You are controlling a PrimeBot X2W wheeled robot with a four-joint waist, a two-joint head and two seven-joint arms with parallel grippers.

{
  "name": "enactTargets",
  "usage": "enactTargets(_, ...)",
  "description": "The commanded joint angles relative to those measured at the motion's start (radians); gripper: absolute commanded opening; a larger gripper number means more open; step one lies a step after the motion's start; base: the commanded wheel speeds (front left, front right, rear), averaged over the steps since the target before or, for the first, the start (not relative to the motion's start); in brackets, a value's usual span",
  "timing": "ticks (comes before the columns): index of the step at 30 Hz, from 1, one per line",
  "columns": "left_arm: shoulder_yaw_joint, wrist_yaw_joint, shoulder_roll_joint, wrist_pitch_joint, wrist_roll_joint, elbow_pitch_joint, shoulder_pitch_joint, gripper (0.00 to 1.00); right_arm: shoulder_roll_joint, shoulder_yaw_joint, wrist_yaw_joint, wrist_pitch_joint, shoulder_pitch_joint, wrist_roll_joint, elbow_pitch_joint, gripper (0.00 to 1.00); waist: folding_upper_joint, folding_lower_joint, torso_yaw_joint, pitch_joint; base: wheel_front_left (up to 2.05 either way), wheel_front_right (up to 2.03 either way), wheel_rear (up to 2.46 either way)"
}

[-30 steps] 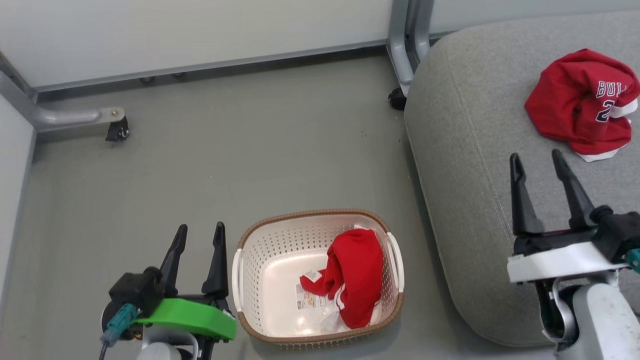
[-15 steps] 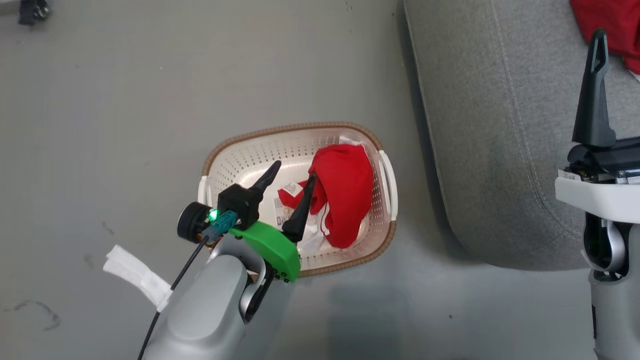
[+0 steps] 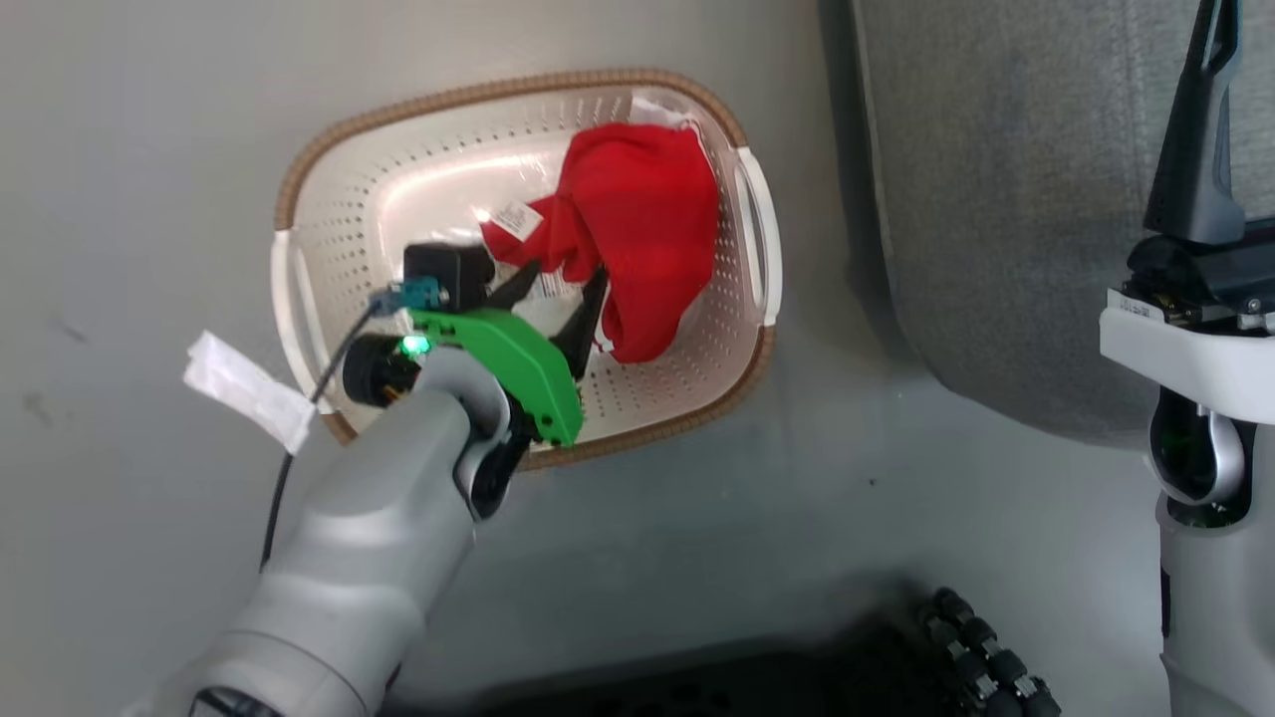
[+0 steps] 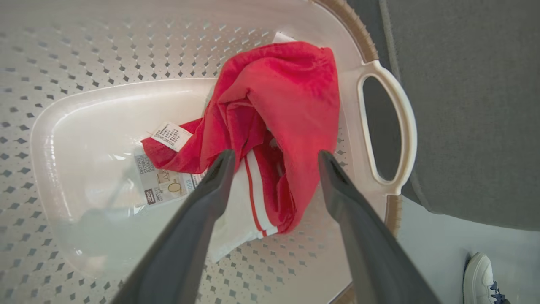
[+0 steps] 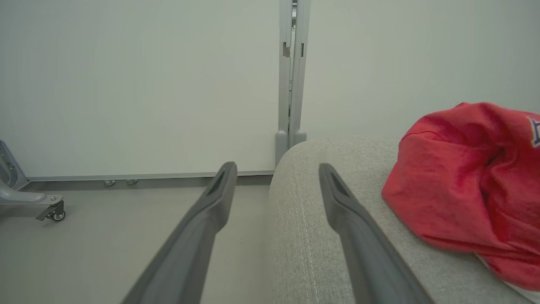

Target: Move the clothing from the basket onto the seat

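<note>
My left gripper [image 4: 276, 155] hangs spread wide over the red garment [image 4: 287, 93] crumpled in the basket [image 4: 84, 42] by the seat-side handle; I judge it light and floppy, best pinched at the thick bunched fold near its white stripes.

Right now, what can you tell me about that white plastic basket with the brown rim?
The white perforated plastic basket is a rounded rectangle, with a brown woven-look rim and a handle slot at each end. It stands upright on the grey floor beside the grey fabric seat. Inside lie a crumpled red garment with white trim, towards the seat side, and a printed label on the bottom. The open left gripper reaches into it above the garment.
</note>
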Motion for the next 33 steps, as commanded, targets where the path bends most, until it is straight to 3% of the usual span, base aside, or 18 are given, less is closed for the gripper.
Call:
enactTargets(1, -0.014, -0.002, 0.007, 0.006, -0.026, 0.005, -0.04, 1.0, 0.005, 0.004, -0.001, -0.003, -0.022, 0.005, -0.007, 1.0, 0.0, -0.0002, -0.052, 0.121, 0.0, 0.0, 0.0)
enactTargets(18, -0.258, -0.002, 0.067, -0.002, -0.173, 0.046, -0.206, 1.0, 0.035, 0.068, -0.001, -0.003, -0.071, 0.0, -0.028, 1.0, 0.0, -0.0002, -0.112, 0.237, 0.0, 0.0, 0.0)
enactTargets(33, -0.386, -0.002, 0.046, 0.015, -0.24, 0.142, -0.328, 1.0, 0.054, 0.13, -0.001, -0.003, -0.04, -0.006, -0.05, 1.0, 0.0, -0.0002, -0.149, 0.26, 0.0, 0.0, 0.0)
